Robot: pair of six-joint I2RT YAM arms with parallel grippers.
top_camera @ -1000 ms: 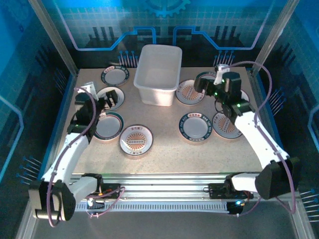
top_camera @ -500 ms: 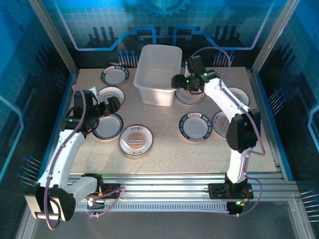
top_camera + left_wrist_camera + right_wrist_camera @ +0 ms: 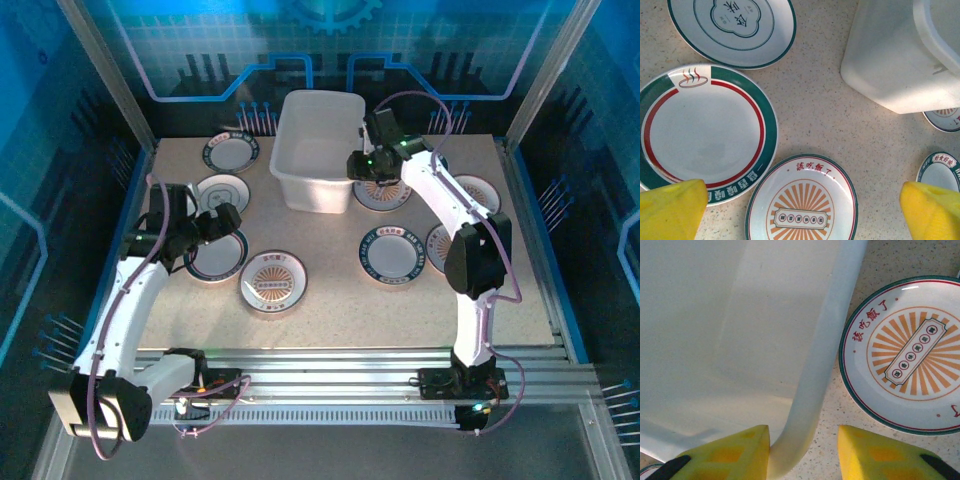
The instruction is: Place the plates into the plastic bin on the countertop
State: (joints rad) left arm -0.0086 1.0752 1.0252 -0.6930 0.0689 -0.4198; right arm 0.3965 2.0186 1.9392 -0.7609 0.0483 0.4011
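The plastic bin (image 3: 318, 95) stands at the back middle of the countertop (image 3: 330, 320). My right gripper (image 3: 362, 165) straddles its right rim (image 3: 830, 340). The inner finger (image 3: 730, 455) touches the rim and the outer finger stands a little off it, so the gripper (image 3: 802, 445) is still open. A sunburst plate (image 3: 905, 355) lies just right of the bin. My left gripper (image 3: 215, 222) hangs wide open and empty above the left plates. Below it are a sunburst plate (image 3: 802, 200) and a green-and-red-rimmed plate (image 3: 705, 125).
More plates lie flat around the bin: back left (image 3: 231, 153), left (image 3: 221, 190), front middle (image 3: 273, 281), right of middle (image 3: 391, 255) and far right (image 3: 480, 190). Blue edges and metal rails frame the counter. Bare counter runs along the front.
My right arm has swung left from the right-hand plates to the bin's right rim, and its jaws have narrowed around the rim. The left gripper has drifted slightly nearer, staying wide open.
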